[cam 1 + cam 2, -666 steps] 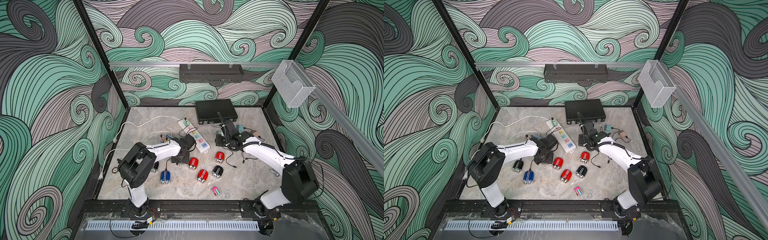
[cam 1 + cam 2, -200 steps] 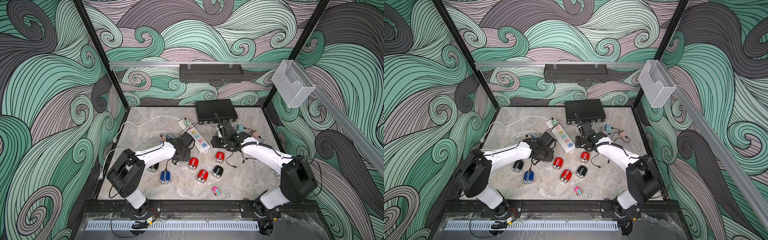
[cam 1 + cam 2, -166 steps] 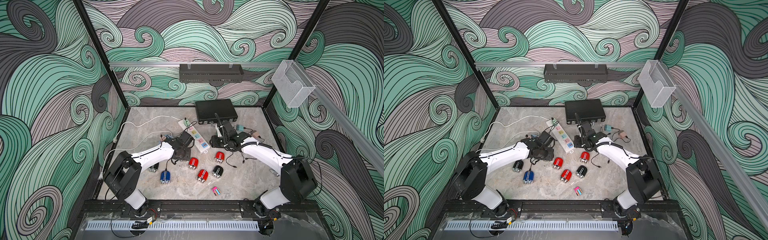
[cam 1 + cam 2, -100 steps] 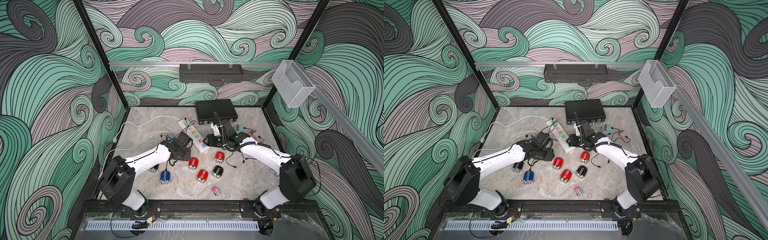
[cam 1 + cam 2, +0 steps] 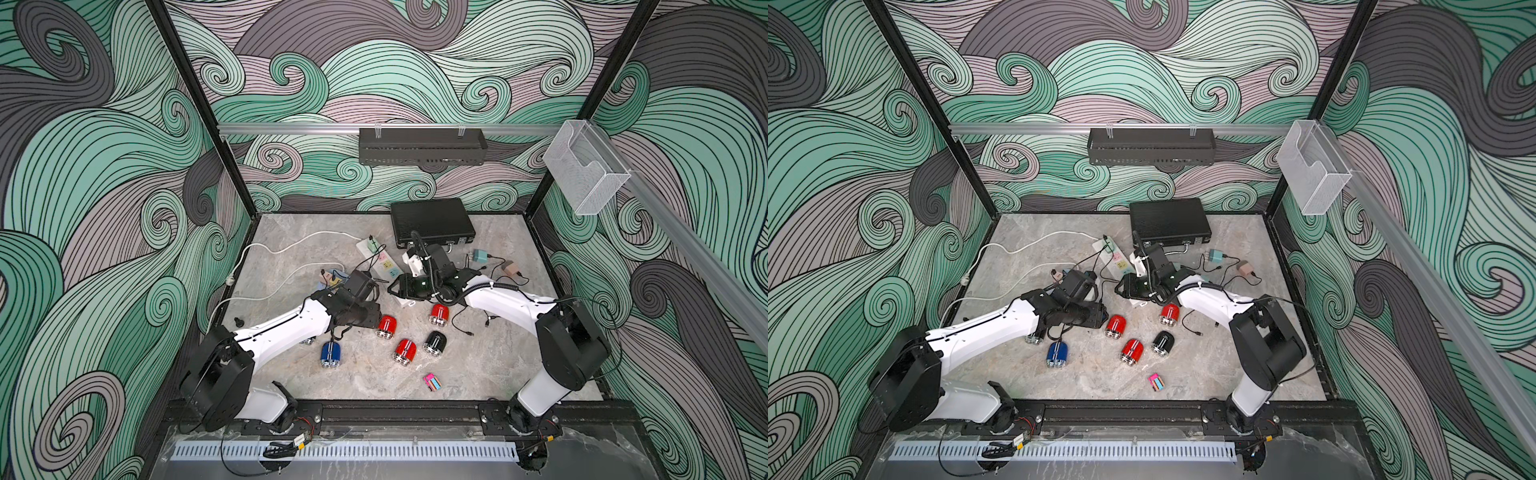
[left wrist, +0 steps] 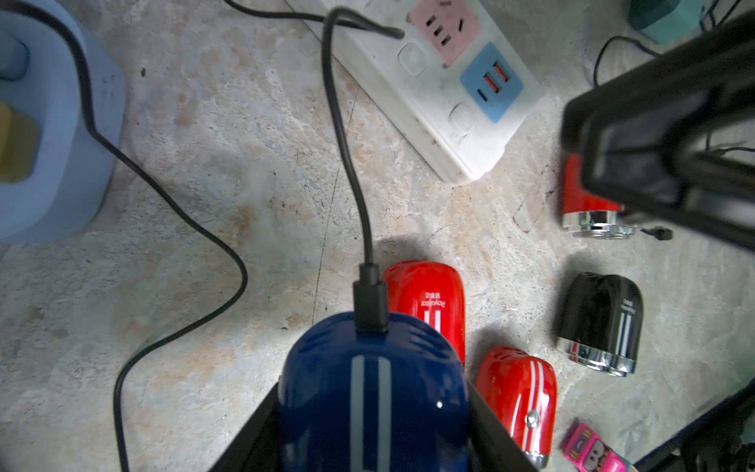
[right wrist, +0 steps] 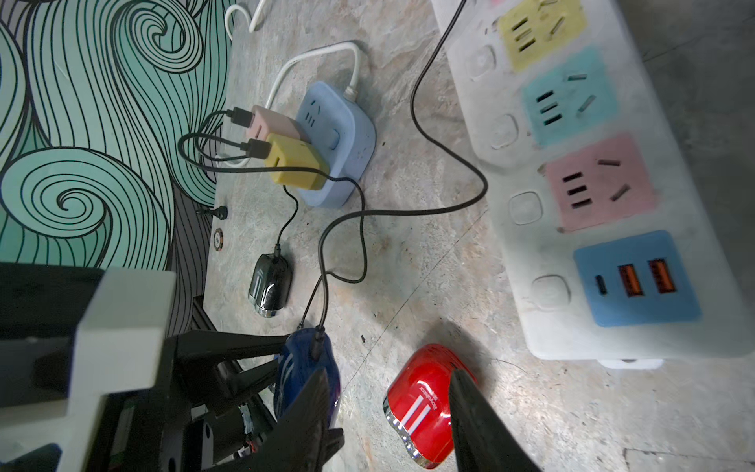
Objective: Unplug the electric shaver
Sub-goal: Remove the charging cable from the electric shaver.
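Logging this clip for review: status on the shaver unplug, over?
Left gripper shut on blue shaver. Right gripper open, short of the plug, not touching. Black cable plug still in the shaver. Red shaver close beside, crowding the approach.

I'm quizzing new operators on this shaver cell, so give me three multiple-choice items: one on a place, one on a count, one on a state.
1. Where does the black case lie? A at the back of the table; B at its front edge; C on a shelf.
2. How many red shavers lie there? A two; B three; C five.
3. The cable of the blue shaver in the left pincer is: A plugged in; B pulled out; C cut.
Answers: 1 A, it lies at the far edge; 2 B, three show in both top views; 3 A, the black plug sits in the shaver's end.
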`<act>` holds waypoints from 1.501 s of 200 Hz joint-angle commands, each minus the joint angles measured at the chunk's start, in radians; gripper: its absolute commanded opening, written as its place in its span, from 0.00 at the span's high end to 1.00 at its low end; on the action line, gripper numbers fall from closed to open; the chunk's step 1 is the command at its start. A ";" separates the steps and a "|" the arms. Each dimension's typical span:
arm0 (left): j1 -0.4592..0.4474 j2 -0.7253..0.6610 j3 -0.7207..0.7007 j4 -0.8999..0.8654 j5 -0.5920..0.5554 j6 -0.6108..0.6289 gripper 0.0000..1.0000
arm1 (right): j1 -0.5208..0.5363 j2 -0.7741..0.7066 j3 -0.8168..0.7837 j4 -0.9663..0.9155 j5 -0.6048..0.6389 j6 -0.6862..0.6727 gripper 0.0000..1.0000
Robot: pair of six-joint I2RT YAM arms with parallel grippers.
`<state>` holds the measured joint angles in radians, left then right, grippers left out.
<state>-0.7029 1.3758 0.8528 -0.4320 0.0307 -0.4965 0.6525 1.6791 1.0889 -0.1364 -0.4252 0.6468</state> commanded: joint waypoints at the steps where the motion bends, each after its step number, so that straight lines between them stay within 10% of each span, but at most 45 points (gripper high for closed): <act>1: -0.001 -0.040 -0.015 0.031 0.024 0.020 1.00 | 0.020 0.020 0.033 0.062 -0.038 0.034 0.52; 300: 0.026 -0.178 -0.125 0.096 0.078 -0.037 1.00 | 0.101 0.198 0.083 0.236 -0.166 0.138 0.76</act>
<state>-0.6891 1.2282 0.7338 -0.3679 0.0872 -0.5247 0.7486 1.8523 1.1667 0.0727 -0.5823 0.7685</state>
